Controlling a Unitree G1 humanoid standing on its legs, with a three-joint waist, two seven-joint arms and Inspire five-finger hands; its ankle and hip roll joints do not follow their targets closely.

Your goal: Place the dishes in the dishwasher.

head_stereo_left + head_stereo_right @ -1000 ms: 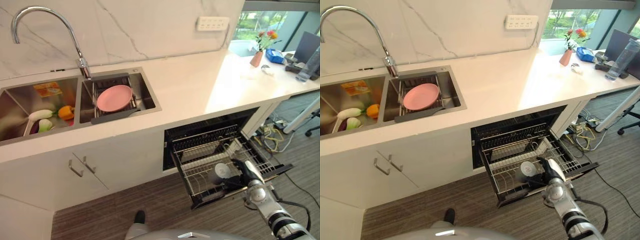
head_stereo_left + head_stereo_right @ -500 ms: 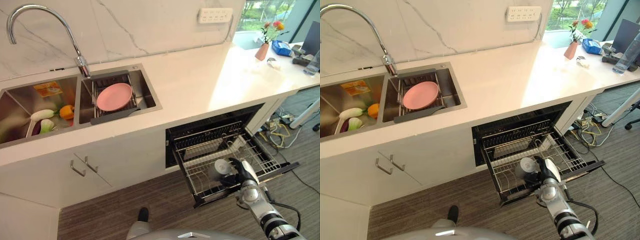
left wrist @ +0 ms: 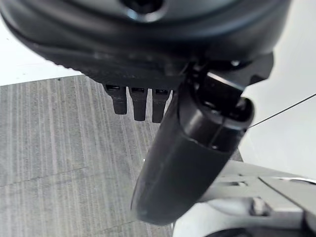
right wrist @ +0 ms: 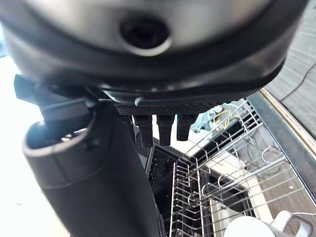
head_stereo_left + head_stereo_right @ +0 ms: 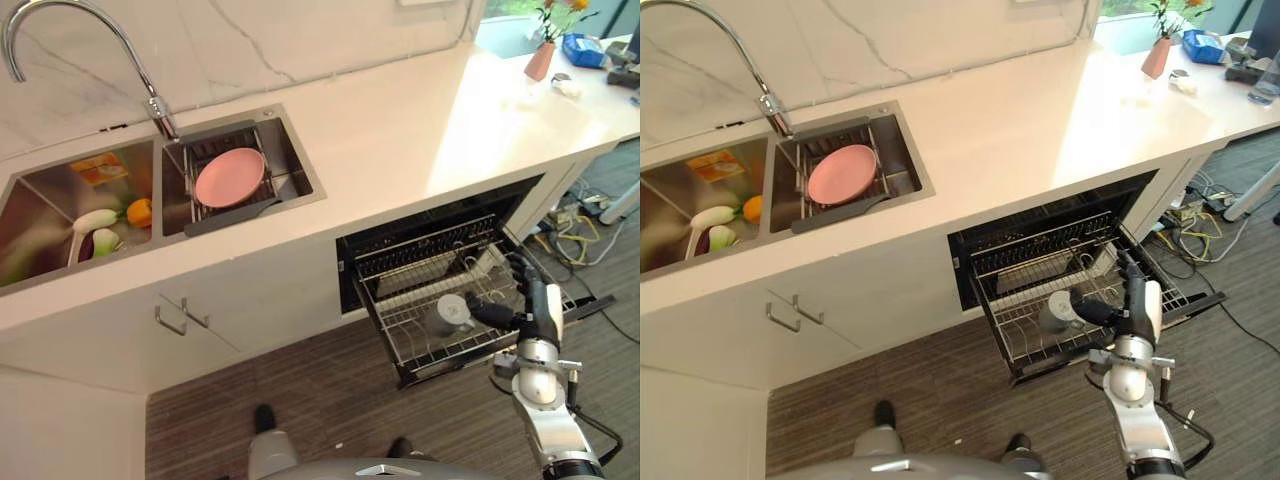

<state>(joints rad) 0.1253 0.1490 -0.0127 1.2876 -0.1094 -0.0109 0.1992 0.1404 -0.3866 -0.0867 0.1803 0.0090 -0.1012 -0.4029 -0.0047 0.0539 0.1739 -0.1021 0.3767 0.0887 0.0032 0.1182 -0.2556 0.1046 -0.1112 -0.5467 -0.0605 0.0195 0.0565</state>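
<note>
A pale grey cup (image 5: 448, 312) with a handle lies in the pulled-out wire rack (image 5: 470, 275) of the dishwasher under the counter. My right hand (image 5: 497, 313) hangs just right of the cup, its forearm reaching in nearly level over the rack's front edge. In the right wrist view its fingers (image 4: 159, 129) are relaxed and the cup (image 4: 249, 231) sits apart from them on the wires. A pink plate (image 5: 229, 177) rests on a drainer in the right basin of the sink (image 5: 300, 170). My left hand (image 3: 163, 98) hangs idle over the floor, fingers relaxed.
The left basin holds vegetables (image 5: 140, 211) including a long white one (image 5: 92, 222). A tall tap (image 5: 150, 95) arches over the sink. The white counter (image 5: 420, 110) runs right to a vase of flowers (image 5: 541, 58). Cupboard doors with handles (image 5: 180, 315) stand left of the dishwasher.
The head camera has shifted. My right forearm has swung round beside the rack, and the hand that was round the cup now sits beside it with the cup resting on the wires.
</note>
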